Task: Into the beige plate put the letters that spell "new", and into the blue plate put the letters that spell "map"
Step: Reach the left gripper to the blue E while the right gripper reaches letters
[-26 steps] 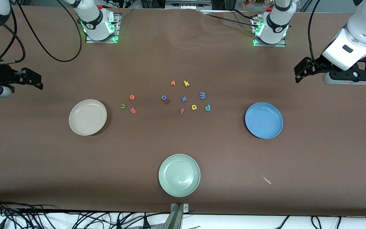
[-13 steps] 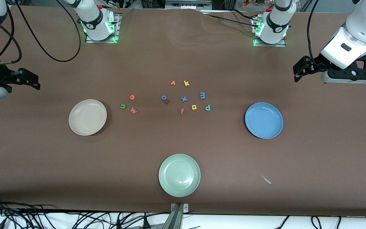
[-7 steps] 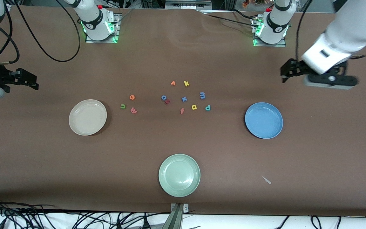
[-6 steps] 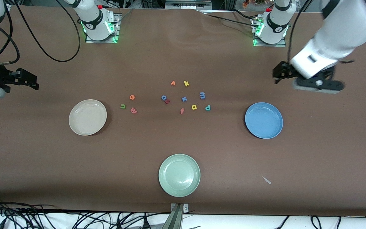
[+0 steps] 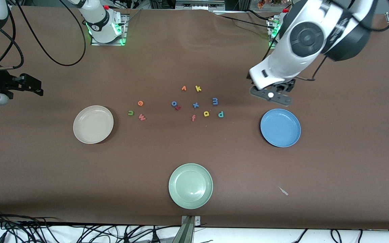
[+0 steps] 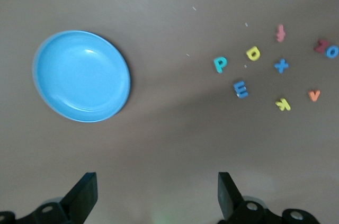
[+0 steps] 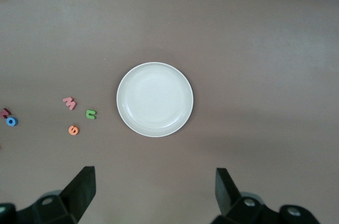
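Observation:
The beige plate (image 5: 93,124) (image 7: 154,99) lies toward the right arm's end, with the green n (image 5: 130,113), orange e (image 5: 140,103) and pinkish w (image 5: 142,117) beside it. The blue plate (image 5: 280,127) (image 6: 82,75) lies toward the left arm's end. The blue m (image 5: 215,101), yellow a (image 5: 206,113) and teal p (image 5: 221,114) sit between it and the table's middle. My left gripper (image 6: 156,181) hangs open and empty over bare table beside the blue plate. My right gripper (image 5: 35,86) (image 7: 153,179) is open and empty, high over the table's end, and waits.
Other loose letters lie among the m, a and p: orange v (image 5: 183,88), yellow k (image 5: 198,88), blue o (image 5: 174,103), blue x (image 5: 196,105), pink f (image 5: 193,117). A pale green plate (image 5: 190,186) sits near the front edge. The left arm's wrist (image 5: 275,72) looms above the blue plate.
The left arm has swung in from the table's end toward the middle and now hangs by the blue plate. The right arm has barely shifted. No letter or plate has moved.

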